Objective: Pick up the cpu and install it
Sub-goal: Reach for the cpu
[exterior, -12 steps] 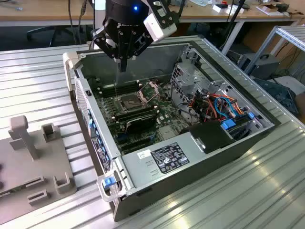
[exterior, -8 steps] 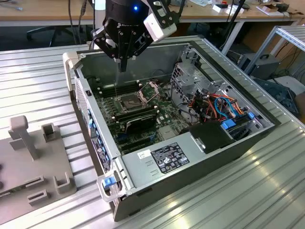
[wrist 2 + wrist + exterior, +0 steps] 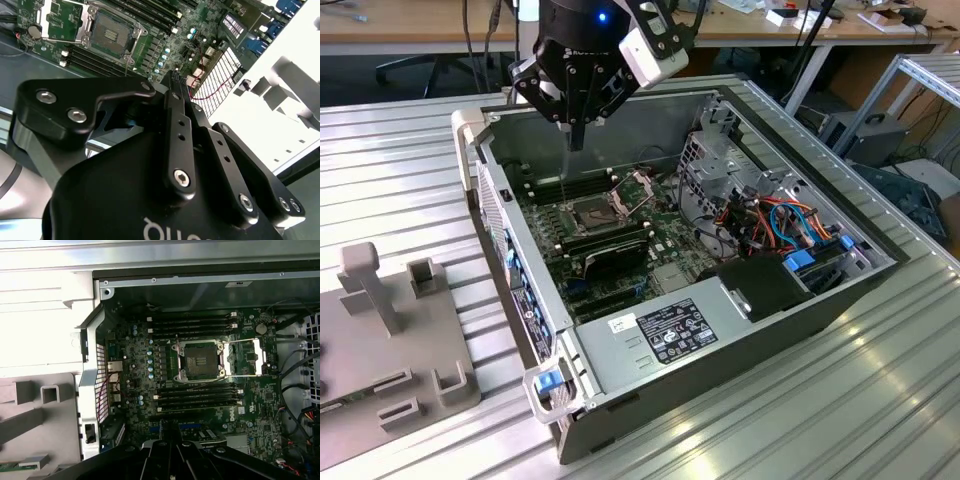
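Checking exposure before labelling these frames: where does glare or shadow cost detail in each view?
First wrist view: the table beside the computer case is washed out white, while the motherboard inside sits dim. Second wrist view: the same white glare past the case edge, the gripper a dark mass. Exterior view: evenly lit, sheen on the table.

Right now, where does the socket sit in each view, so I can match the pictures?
Exterior view: socket on the motherboard inside the case, toward the exterior view's left.
First wrist view: socket between two banks of memory slots.
Second wrist view: socket between the same slots.
Shared landmark: the open metal frame hinged beside the socket.
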You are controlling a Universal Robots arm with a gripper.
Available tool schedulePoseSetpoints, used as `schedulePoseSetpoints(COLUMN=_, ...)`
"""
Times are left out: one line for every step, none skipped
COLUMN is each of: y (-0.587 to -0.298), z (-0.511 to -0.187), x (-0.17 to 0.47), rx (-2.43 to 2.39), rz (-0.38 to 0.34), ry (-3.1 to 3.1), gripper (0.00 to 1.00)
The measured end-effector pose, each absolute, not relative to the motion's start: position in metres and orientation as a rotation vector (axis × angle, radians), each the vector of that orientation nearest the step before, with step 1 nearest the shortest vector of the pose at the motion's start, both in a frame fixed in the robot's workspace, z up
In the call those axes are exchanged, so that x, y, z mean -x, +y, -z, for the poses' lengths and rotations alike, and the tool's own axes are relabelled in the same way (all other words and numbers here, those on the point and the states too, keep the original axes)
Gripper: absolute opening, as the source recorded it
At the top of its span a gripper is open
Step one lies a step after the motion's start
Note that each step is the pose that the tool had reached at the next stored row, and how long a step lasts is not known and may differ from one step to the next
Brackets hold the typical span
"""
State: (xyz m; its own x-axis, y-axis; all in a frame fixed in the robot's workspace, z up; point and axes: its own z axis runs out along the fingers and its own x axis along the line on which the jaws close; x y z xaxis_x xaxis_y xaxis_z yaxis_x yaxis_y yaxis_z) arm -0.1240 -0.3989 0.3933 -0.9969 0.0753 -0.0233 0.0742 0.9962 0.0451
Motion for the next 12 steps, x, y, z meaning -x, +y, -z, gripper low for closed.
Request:
schedulePoseSetpoints(y=-0.3989, z=-0.3933, x=0.1241, rx=-0.117, rz=-0.069, ry=3.114, gripper=0.11)
schedulePoseSetpoints(y=-0.3989, z=-0.3933, x=0.1242, rx=-0.117, rz=-0.069, ry=3.114, gripper=0.11)
schedulePoseSetpoints(y=-0.3988, z=-0.3933, x=0.1244, rx=-0.117, rz=-0.069, ry=3.114, gripper=0.11)
schedulePoseSetpoints(y=-0.3988, z=-0.3933, x=0.1246, rx=-0.117, rz=-0.069, ry=3.114, gripper=0.11)
schedulePoseSetpoints(y=-0.3988, z=-0.3933, x=0.1249, rx=-0.117, rz=-0.069, ry=3.114, gripper=0.11)
schedulePoseSetpoints(y=-0.3988, z=-0.3933, x=0.1251, rx=-0.117, rz=-0.069, ry=3.114, gripper=0.11)
schedulePoseSetpoints(y=-0.3988, z=-0.3933, x=0.1254, rx=-0.117, rz=-0.069, ry=3.114, gripper=0.11)
schedulePoseSetpoints(y=-0.3988, z=-0.3933, x=0.1259, rx=-0.117, rz=-0.069, ry=3.114, gripper=0.11)
schedulePoseSetpoints(y=-0.3988, z=-0.3933, x=0.1263, rx=-0.117, rz=-0.069, ry=3.114, gripper=0.11)
schedulePoseSetpoints(y=-0.3988, z=-0.3933, x=0.1265, rx=-0.117, rz=-0.069, ry=3.114, gripper=0.11)
schedulePoseSetpoints(y=-0.3988, z=-0.3933, x=0.1269, rx=-0.117, rz=-0.069, ry=3.114, gripper=0.11)
schedulePoseSetpoints(y=-0.3988, z=-0.3933, x=0.1272, rx=-0.117, rz=-0.069, ry=3.114, gripper=0.11)
